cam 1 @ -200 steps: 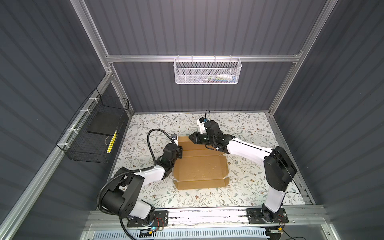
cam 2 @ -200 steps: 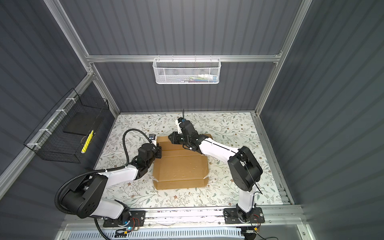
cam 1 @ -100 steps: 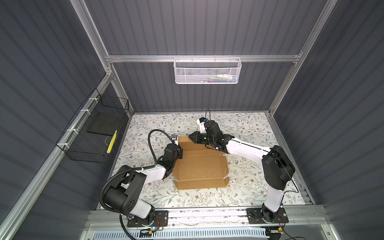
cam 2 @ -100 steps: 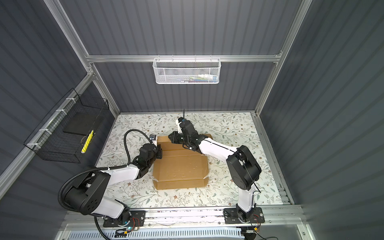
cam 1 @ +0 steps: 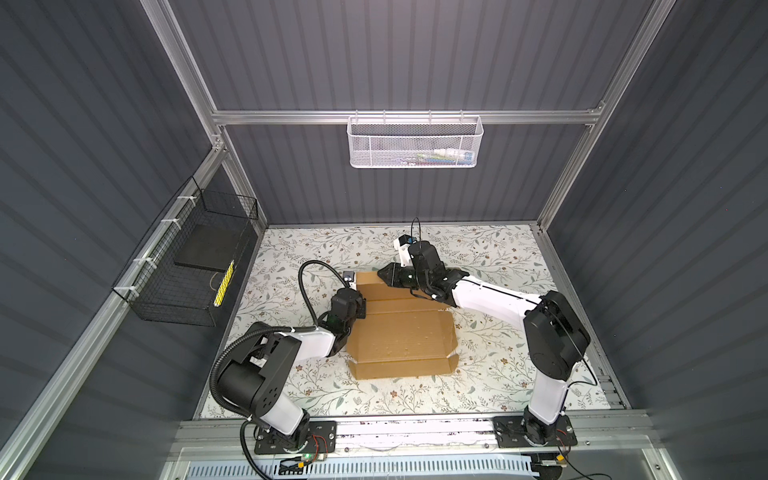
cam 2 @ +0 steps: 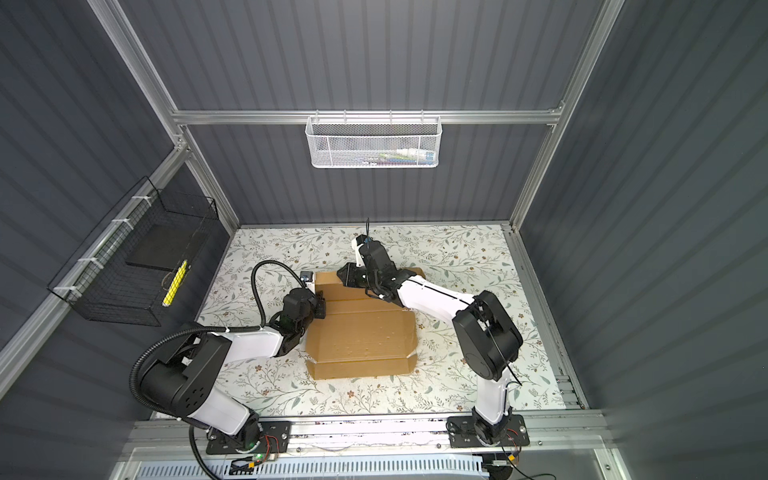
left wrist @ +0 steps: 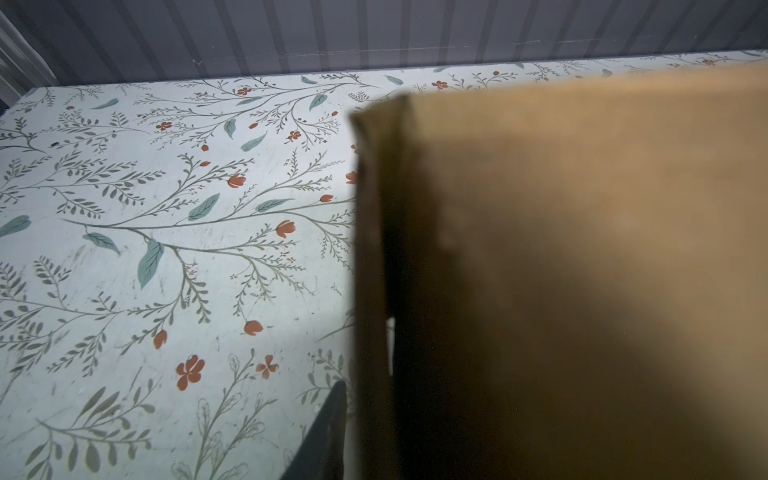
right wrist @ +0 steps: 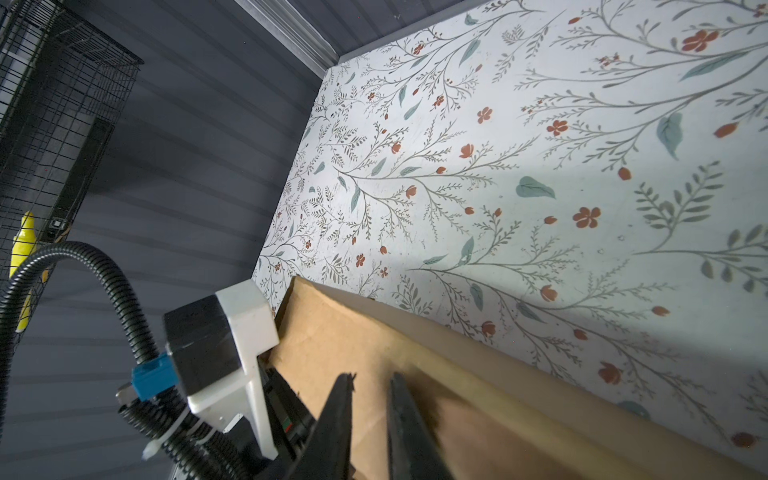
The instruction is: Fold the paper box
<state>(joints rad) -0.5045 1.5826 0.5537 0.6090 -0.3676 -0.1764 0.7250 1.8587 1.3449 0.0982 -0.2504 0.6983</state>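
Floral bench [cam 1: 498, 257], box [cam 1: 403, 336] mid-bench, part folded. L tool [cam 1: 360, 309] at its left wall, width hidden; R tool [right wrist: 370, 378] narrow over rear flap, pinch unclear. Looks light, stiff, springy at creases; I'd grip flap edges.

The white-and-black left arm [cam 1: 316, 343] lies low, elbow bent, its black left pincer [cam 1: 360, 309] showing only 1 finger [left wrist: 328, 432] in its wrist view (parted or closed, I cannot tell). The white-and-black right arm [cam 1: 490, 300] reaches across the middle, its black right pincer [cam 1: 381, 275] pointing left in both top views, 2 fingers [right wrist: 338, 415] slightly apart.
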